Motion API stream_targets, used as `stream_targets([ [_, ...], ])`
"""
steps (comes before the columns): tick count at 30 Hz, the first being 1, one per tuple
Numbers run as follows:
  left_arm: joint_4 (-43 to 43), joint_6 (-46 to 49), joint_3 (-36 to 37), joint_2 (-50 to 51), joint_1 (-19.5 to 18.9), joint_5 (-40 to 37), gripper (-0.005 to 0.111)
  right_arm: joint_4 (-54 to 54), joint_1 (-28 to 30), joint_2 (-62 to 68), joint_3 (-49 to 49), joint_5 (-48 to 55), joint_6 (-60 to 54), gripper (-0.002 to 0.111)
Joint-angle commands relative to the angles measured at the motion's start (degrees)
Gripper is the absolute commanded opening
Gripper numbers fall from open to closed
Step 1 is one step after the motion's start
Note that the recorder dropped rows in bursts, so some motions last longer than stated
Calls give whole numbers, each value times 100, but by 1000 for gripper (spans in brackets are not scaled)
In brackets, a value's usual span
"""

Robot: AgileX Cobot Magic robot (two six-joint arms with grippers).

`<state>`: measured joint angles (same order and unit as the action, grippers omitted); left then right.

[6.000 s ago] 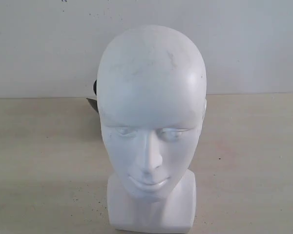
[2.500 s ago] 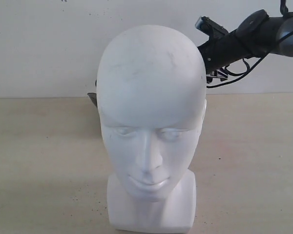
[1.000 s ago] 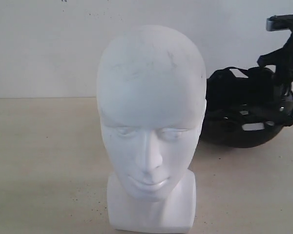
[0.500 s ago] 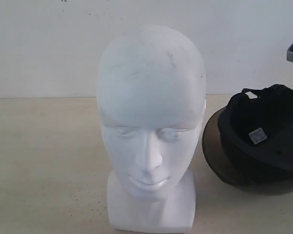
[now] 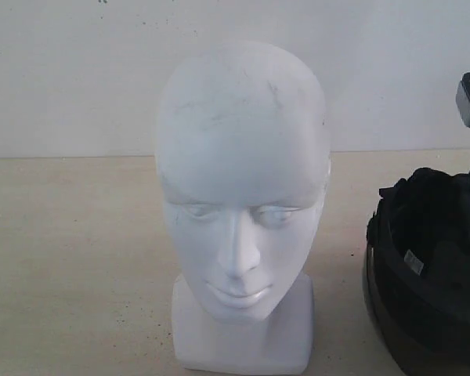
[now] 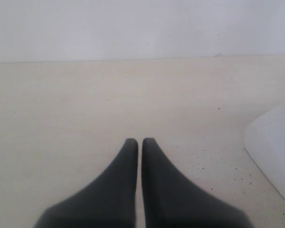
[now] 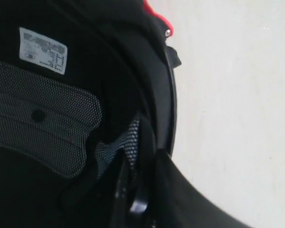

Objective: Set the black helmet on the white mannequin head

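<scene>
At the right edge of the scene, right pincer [image 7: 141, 167] clamped on the rim of the black helmet [image 5: 427, 274], one finger inside against the padded lining [image 7: 42, 118], the other outside the shell. Helmet tipped on its side, hollow showing toward the near side, red clip [image 7: 154, 10] just at the rim; right of the white head [image 5: 243, 164], near it yet apart, low by the table [image 5: 70, 266]; cannot tell whether resting on it. Further left, left pincer [image 6: 140, 142] pressed together on nothing, low over the table beside the base [image 6: 275, 156] of the head. Gripped, by the look of it; not yet raised above the crown, turned hollow-down, lowered over the head or let go. All of that left to do
</scene>
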<state>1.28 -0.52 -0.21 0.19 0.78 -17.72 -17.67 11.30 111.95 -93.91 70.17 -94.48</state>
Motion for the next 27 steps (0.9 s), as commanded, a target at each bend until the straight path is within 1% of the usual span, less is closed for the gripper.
stream_targets([
  [1, 41, 8, 21, -19, -4, 12, 4, -468, -56, -78, 0, -21, -198, 0],
  [3, 41, 8, 21, -19, -4, 12, 4, -484, -325, -144, 0, -21, -541, 0],
  [4, 41, 8, 21, -19, -4, 12, 4, -311, -545, -185, 0, -21, -655, 0],
  [7, 41, 8, 21, -19, -4, 12, 4, 210, -913, -184, 0, -21, -571, 0],
  [17, 41, 8, 21, -19, -4, 12, 4, 161, -1059, -203, 0, -21, -382, 0],
  [27, 41, 8, 21, -19, -4, 12, 4, 175, -1849, -203, 10, -21, -545, 0],
])
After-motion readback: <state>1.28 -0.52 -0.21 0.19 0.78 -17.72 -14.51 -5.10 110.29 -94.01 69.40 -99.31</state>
